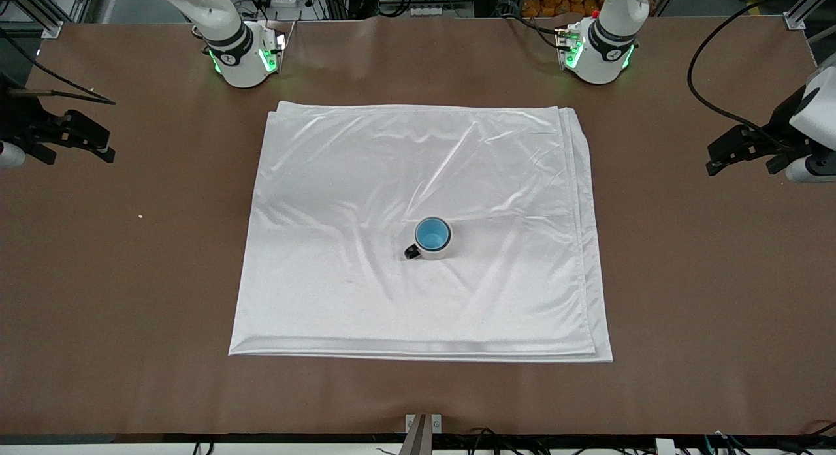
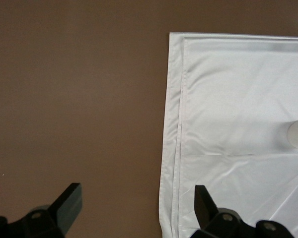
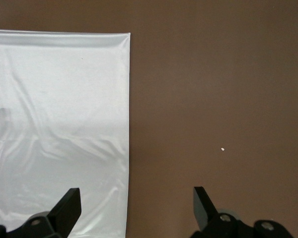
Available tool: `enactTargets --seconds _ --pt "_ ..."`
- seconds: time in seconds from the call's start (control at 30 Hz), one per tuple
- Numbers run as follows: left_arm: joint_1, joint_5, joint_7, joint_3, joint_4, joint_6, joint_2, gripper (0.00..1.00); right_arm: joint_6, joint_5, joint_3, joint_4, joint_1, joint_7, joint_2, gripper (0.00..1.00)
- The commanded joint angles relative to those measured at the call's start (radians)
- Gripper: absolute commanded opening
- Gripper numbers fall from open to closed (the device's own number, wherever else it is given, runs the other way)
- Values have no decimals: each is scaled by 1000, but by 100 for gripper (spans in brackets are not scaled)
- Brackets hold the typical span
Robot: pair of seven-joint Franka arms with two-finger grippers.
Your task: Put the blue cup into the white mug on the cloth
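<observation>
Folded white cloth (image 1: pixel 418 233) covers the middle of the brown desk (image 1: pixel 705 279), its layered hem nearest the front camera. On it, a little nearer that camera than its middle, stands the white mug (image 1: pixel 434 249), black handle showing, with the blue cup (image 1: pixel 432 234) nested upright inside. No writing is readable. Only the front view shows the blue; the left wrist view catches just the mug's pale wall. Both arms wait: the left gripper (image 2: pixel 136 206) hovers over the cloth's edge, the right gripper (image 3: pixel 136 207) likewise, fingers (image 2: pixel 69 198) spread wide, holding nothing.
</observation>
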Motion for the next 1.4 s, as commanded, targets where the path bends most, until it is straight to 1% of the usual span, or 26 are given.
enactTargets --seconds 0.0,0.53,1.37 --pt "10 -11 3 -3 -75 24 -73 100 -16 15 8 16 -27 -15 2 100" --pt "22 -10 17 -5 -57 27 -64 100 -16 15 10 16 -27 -15 2 100" --pt "28 -8 8 -2 -54 18 -63 100 -16 13 10 13 -27 -15 2 100"
